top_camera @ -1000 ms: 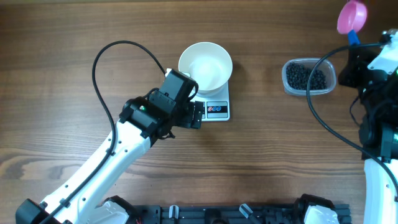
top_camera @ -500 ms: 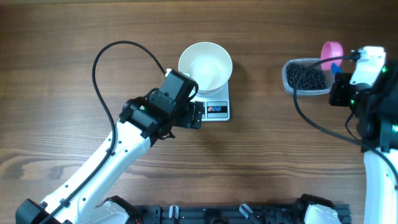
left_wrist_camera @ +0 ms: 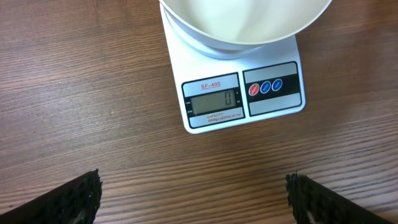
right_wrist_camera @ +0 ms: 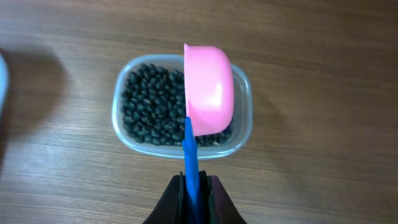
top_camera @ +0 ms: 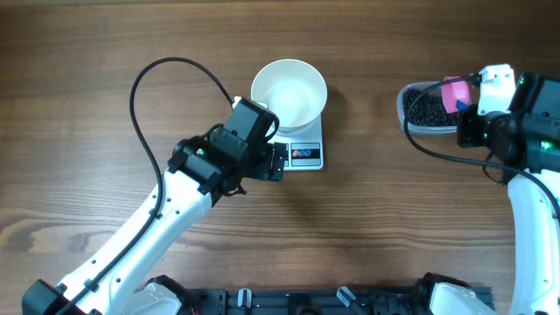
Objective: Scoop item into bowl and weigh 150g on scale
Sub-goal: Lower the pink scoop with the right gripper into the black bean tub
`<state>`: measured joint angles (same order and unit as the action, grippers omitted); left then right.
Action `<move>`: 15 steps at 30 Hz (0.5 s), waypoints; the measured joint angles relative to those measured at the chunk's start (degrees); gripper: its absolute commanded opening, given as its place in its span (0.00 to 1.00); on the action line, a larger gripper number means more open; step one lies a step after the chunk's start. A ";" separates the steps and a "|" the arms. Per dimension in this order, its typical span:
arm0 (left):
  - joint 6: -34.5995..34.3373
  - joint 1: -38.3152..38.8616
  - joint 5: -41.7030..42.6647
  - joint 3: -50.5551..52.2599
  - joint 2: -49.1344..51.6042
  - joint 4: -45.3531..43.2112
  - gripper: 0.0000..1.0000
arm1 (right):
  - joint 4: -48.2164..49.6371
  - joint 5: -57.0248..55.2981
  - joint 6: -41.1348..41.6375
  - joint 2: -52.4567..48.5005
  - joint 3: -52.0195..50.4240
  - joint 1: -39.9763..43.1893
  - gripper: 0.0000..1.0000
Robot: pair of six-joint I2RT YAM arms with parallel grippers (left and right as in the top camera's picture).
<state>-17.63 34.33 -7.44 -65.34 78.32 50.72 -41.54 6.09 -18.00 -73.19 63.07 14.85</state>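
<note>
The white bowl (top_camera: 289, 94) stands empty on the white scale (top_camera: 305, 155), whose display and red and blue buttons (left_wrist_camera: 241, 98) show in the left wrist view below the bowl (left_wrist_camera: 242, 25). My left gripper (top_camera: 278, 162) hovers open just in front of the scale, its black fingertips (left_wrist_camera: 76, 198) far apart over bare wood. The item, black beans (right_wrist_camera: 149, 106), fills a clear tub (top_camera: 409, 112) at the right. My right gripper (right_wrist_camera: 194, 193) is shut on the blue handle of a pink scoop (right_wrist_camera: 210, 90), which is tilted on its side over the tub's right half.
Black cables loop over the table by the left arm (top_camera: 140, 114) and from the tub toward the right arm (top_camera: 455, 157). The wooden table (top_camera: 367, 227) stretches between scale and tub. A black rail runs along the front edge (top_camera: 332, 302).
My right arm has brought the pink scoop down and leftward from the far right corner to just over the tub of beans. The left arm has stayed still.
</note>
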 measured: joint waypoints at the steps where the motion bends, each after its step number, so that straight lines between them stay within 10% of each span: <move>1: 0.00 0.00 0.00 0.00 0.00 -0.02 1.00 | 0.00 -0.37 -0.20 -0.52 0.00 0.00 0.04; 15: 0.00 0.00 0.00 0.00 0.00 0.00 1.00 | 0.94 -4.15 -0.26 -9.07 0.00 0.00 0.04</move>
<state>-17.63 34.33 -7.44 -65.34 78.32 50.72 -40.60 1.93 -18.26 -82.26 63.07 14.85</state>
